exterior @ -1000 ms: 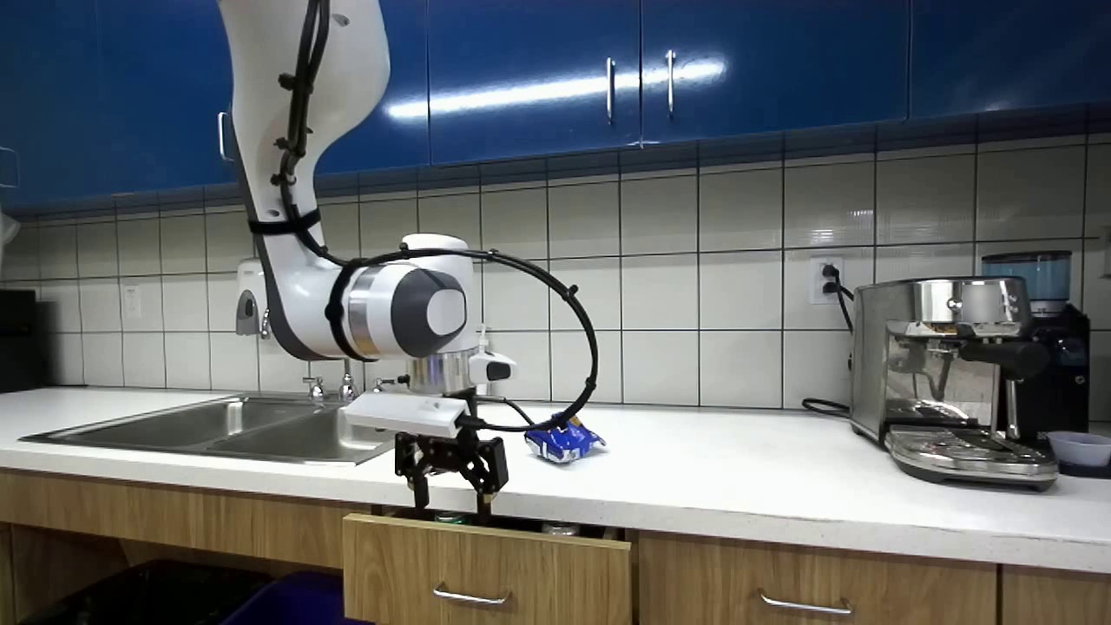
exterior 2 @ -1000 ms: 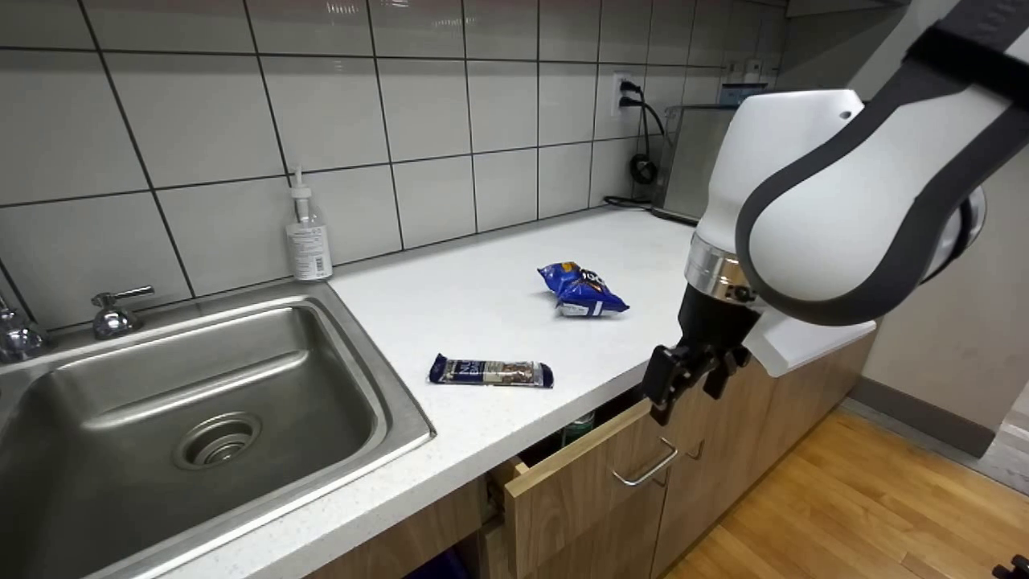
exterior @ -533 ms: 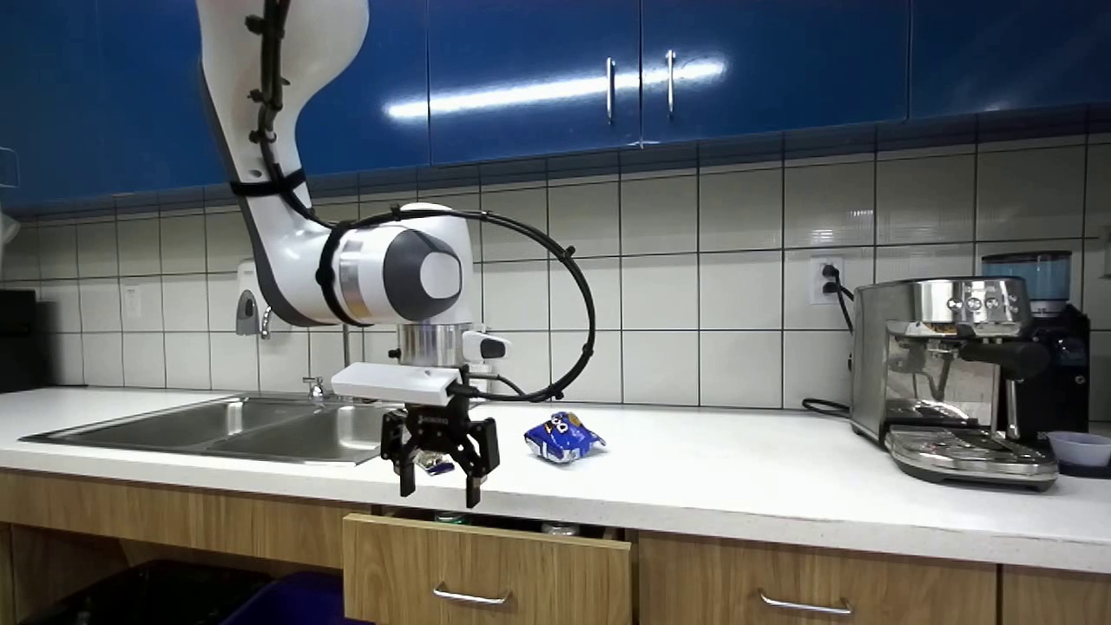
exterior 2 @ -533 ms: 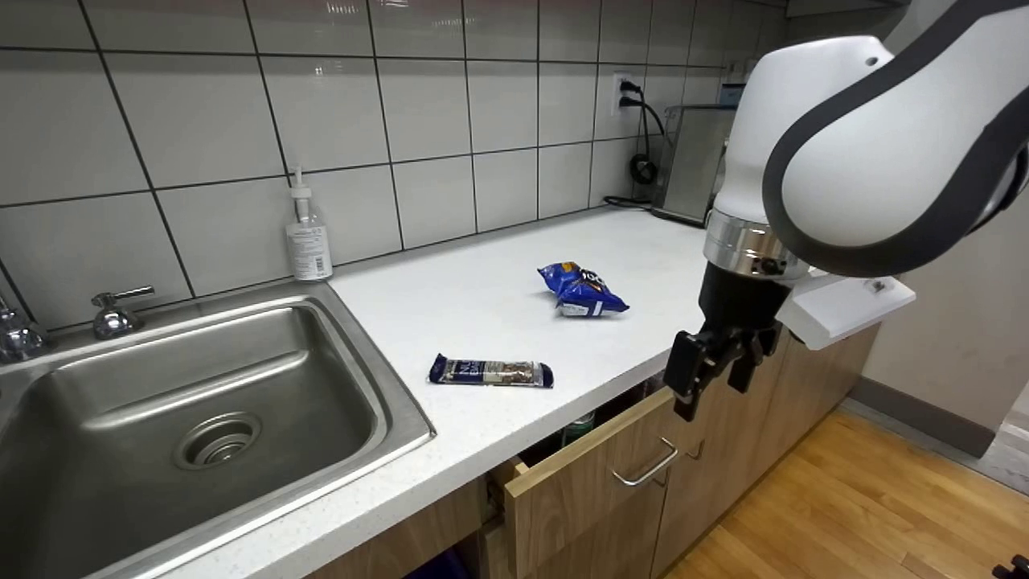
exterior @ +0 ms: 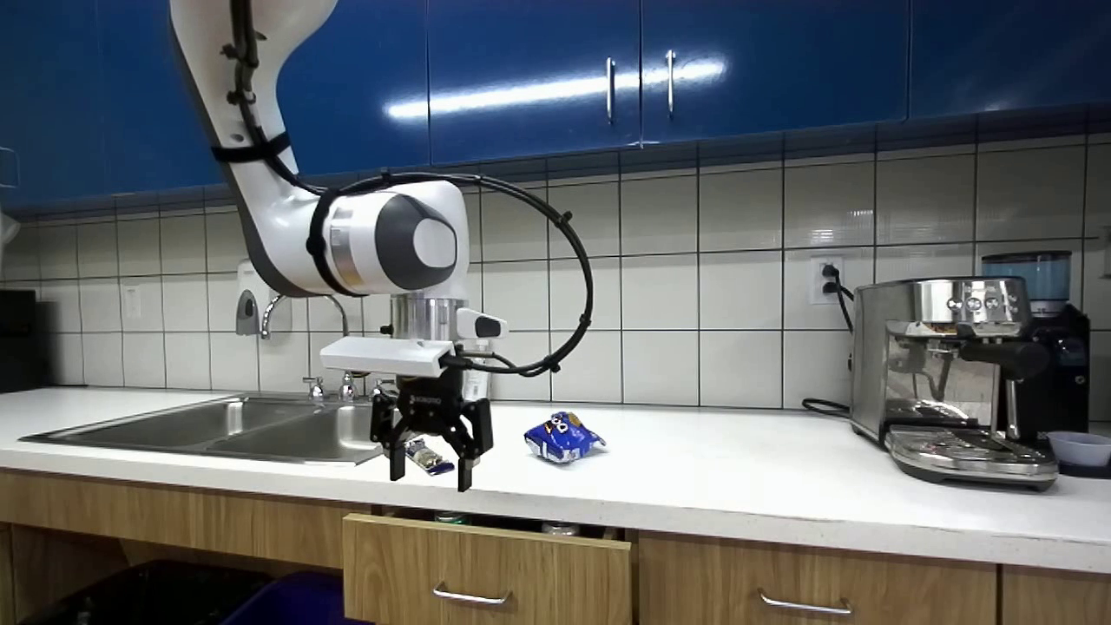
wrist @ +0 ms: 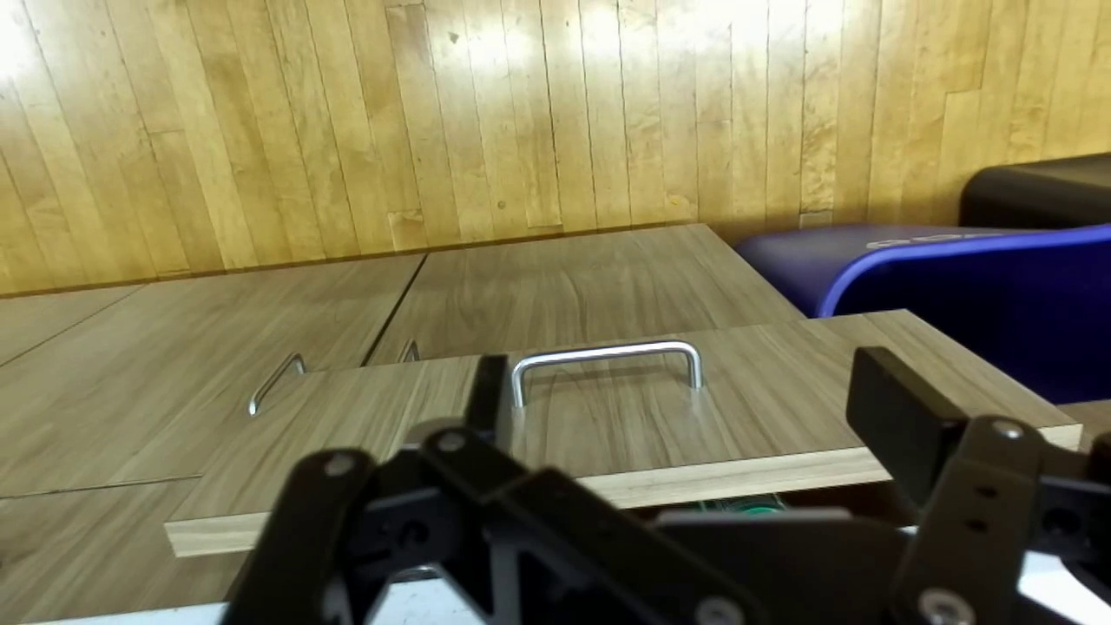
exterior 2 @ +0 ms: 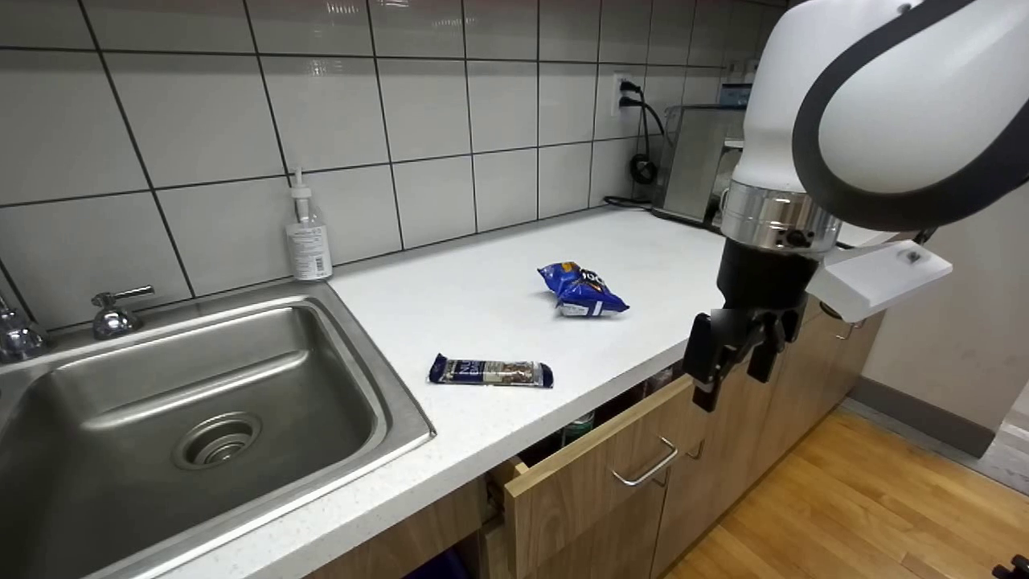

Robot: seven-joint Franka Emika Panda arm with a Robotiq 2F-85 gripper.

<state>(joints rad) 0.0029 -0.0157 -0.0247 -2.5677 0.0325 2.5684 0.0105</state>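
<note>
- Two black fingers of the Robotiq gripper, spread well apart, tips down, with nothing between them.
- Hanging in mid-air above a wooden drawer, touching nothing by the look of both exterior views; best judged as a free hover rather than a grasp.
- Between the fingers in the wrist view, lower down: the drawer's silver bar handle.
- In that partly pulled-out drawer, mostly hidden: a green can, probably, and a round metallic top too small to identify.
- Behind the gripper in an exterior view, flat on the white countertop: a wrapped nut bar, partly hidden there.
- Well apart from the bar, on the same countertop: a crumpled blue snack bag.
- Near the bar: a stainless-steel double-bowl sink, with a pump bottle by its back corner.
- Farther along the countertop: an espresso machine, a coffee grinder behind.
- Overhead, blue wall cabinets; low beside the drawer, a blue bin.
</note>
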